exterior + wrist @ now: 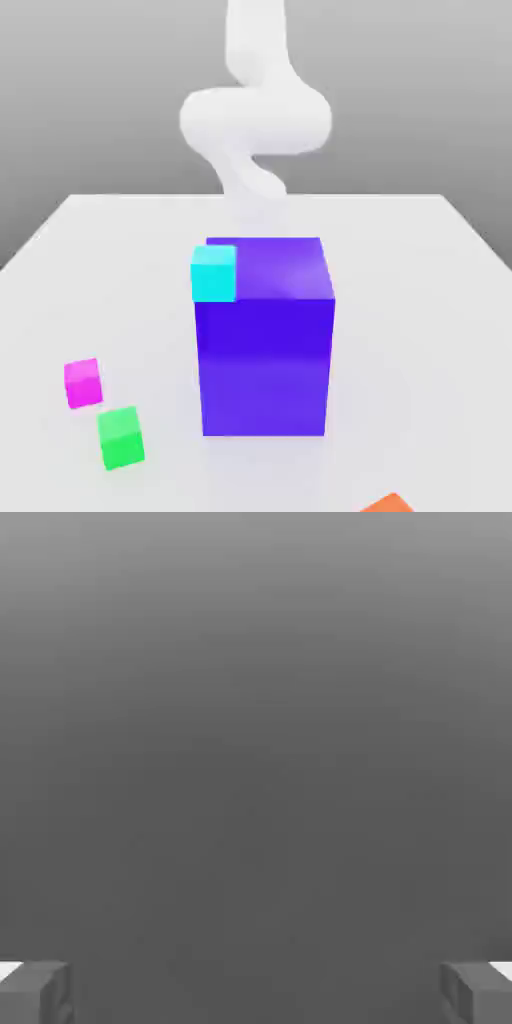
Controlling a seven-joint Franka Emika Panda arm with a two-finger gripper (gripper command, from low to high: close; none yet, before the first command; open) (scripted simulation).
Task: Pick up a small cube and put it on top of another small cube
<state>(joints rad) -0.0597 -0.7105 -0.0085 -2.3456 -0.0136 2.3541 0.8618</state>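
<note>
On the pale worktop (420, 300) in the exterior view, a big blue-purple block (265, 340) stands upright near the middle, its top face lighter than its front. A small cyan cube (214, 273) shows at the block's upper corner on the exterior view's left, overlapping the block's edge; whether it rests against the block or sits behind it cannot be told. The small magenta cube (82, 382) lies on the worktop well toward the exterior view's left and level with the block, apart from it. Just beside it, a little nearer the camera and slightly toward the exterior view's right, sits a small green cube (121, 437); the two are close but a gap of bare worktop shows between them. At the bottom edge, toward the exterior view's right, the corner of an orange object (388, 503) pokes into the picture. Behind the block the white arm (255, 115) rises above the far side of the worktop, curving in a thick bend before running out of the top of the picture. In the hand view, the pincer (256, 992) has its two grey fingertips (35, 992) set wide apart at opposite sides, with nothing between them, and beyond them lies only an even grey backdrop.
</note>
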